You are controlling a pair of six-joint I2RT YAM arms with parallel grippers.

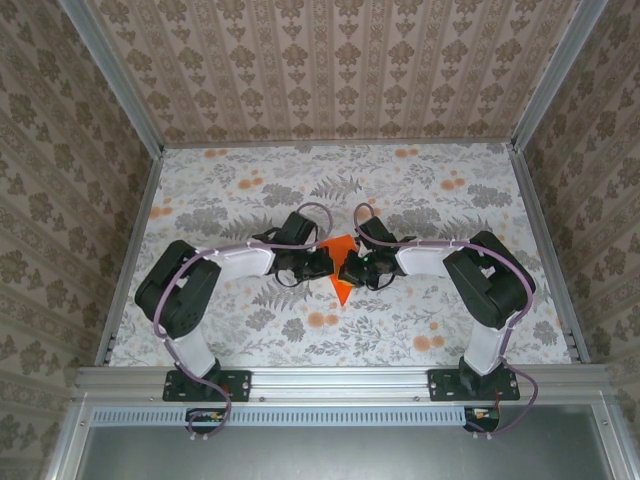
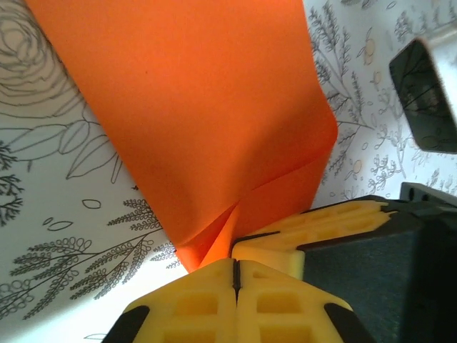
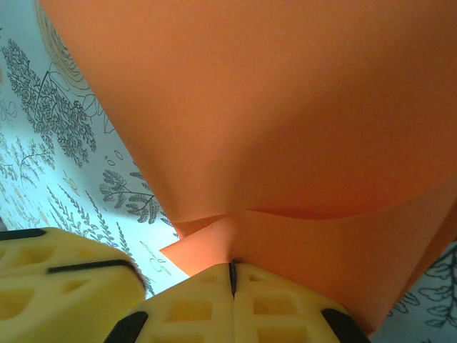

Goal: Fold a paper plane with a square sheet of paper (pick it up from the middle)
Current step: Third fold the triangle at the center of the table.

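My left end effector point(image 2: 234, 275) sits at 9 o'clock and my right end effector point(image 3: 232, 277) at 3, only the right one pinched tight on the orange paper point(image 1: 341, 287) mid-tabletop point(image 1: 240, 190). Gripping the middle fold should stop the flaps splaying, I reckon. Its point aims at 6.

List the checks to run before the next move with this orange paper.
1. Left end effector shut empty beside the orange paper: ok.
2. Right end effector shut on the paper's folded edge: ok.
3. Right grip near the sheet's middle, seen from the top view: ok.
4. Clearance between the two end effectors: cannot tell, they sit tight side by side.
5. Paper lying flat: not ok, it bows up beyond the grip.
6. Paper untorn: ok where visible.
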